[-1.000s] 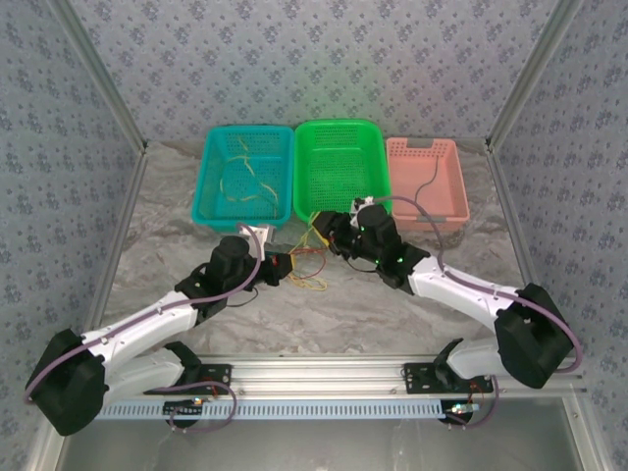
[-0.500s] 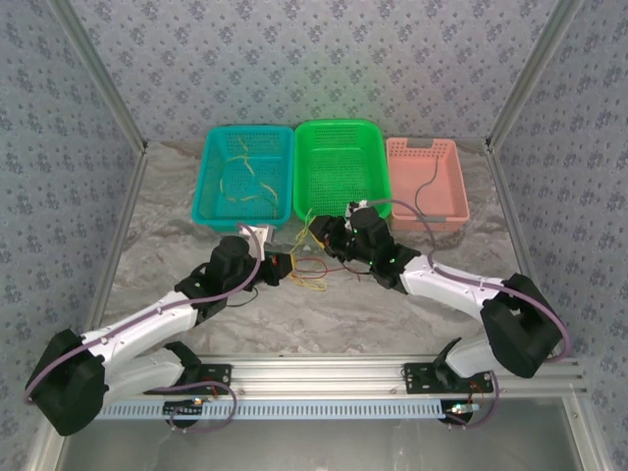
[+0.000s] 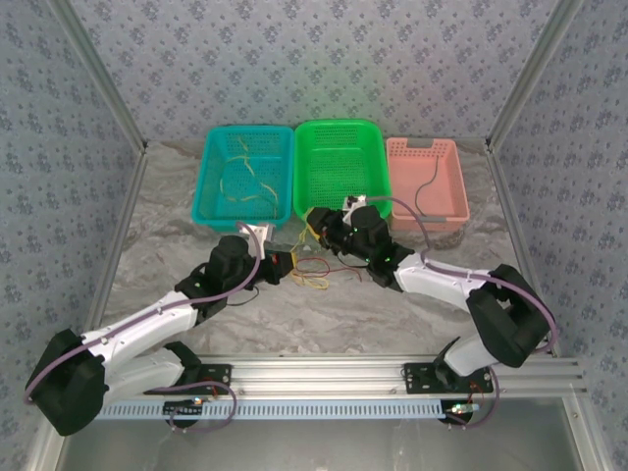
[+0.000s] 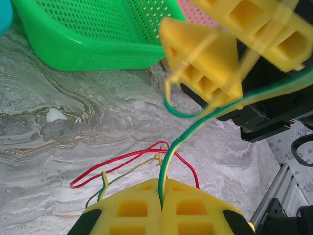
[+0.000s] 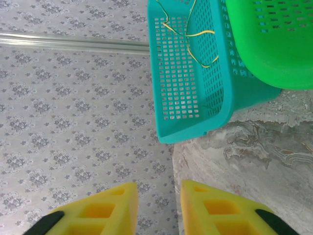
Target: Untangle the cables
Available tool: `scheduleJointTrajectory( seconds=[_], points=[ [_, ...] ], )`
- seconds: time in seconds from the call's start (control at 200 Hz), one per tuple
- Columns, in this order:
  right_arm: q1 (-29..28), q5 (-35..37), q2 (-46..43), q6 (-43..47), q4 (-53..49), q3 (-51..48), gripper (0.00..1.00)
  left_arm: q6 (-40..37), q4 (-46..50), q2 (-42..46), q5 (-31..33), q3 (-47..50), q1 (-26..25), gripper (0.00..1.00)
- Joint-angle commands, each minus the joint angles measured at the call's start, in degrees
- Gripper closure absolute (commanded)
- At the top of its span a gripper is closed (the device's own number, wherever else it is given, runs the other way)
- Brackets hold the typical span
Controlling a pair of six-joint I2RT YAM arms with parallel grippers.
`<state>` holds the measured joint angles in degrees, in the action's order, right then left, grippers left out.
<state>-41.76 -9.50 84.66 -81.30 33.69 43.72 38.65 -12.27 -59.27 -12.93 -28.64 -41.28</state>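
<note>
The cables (image 3: 314, 270) lie as a loose tangle on the marble table in front of the green basket. In the left wrist view my left gripper (image 4: 164, 188) is shut on a green-yellow cable (image 4: 195, 129), which rises from the pads toward the right gripper's yellow fingers (image 4: 205, 63). A red cable (image 4: 122, 161) and thin yellow-green strands loop on the table behind it. From above, my left gripper (image 3: 285, 263) sits at the tangle's left edge and my right gripper (image 3: 319, 228) hangs just above its far side. The right gripper (image 5: 159, 196) is open, with nothing between its fingers.
Three baskets line the back of the table: teal (image 3: 211, 196) with several yellow cables (image 3: 245, 182), green (image 3: 339, 128), and pink (image 3: 456, 196) with a black cable (image 3: 427, 191). The teal basket (image 5: 186, 88) and green basket (image 5: 274, 49) are close ahead of the right gripper.
The right arm has swung left toward the front of the green basket, and its jaws have narrowed. The left gripper has kept its grip and place.
</note>
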Motion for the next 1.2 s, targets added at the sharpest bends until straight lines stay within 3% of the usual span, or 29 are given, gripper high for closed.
scheduleJointTrajectory(
  seconds=[0.0,0.145,0.26,0.53,0.725,0.919,1.194],
  points=[
    [-0.51,-0.72,0.45,-1.06,2.73,-0.59,0.73,0.13,-2.55,0.14,-1.53,-0.18,-0.26,1.0],
    [-0.27,-0.31,0.57,-1.24,2.34,-1.2,0.84,0.15,-2.53,0.2,-1.56,-0.18,-0.23,1.0],
    [0.61,0.55,-0.79,0.02,-0.42,-1.21,1.0,0.04,-1.92,0.68,-0.93,0.1,-0.26,1.0],
    [7.03,7.52,-11.39,13.85,-27.87,3.84,1.0,-1.22,2.28,3.41,0.7,0.11,-0.27,1.0],
    [12.65,13.44,-14.81,25.52,-40.97,10.29,1.0,-2.28,4.76,5.68,1.4,-0.71,-0.22,1.0],
    [21.16,14.83,-17.2,32.14,-46.18,16.14,1.0,-3.97,8.34,5.81,0.59,-1.5,-0.26,1.0],
    [32.19,6.62,-17.34,30.34,-45.59,24.08,1.0,-5.69,9.82,2.24,-0.4,-0.71,-0.41,1.0]
  ],
)
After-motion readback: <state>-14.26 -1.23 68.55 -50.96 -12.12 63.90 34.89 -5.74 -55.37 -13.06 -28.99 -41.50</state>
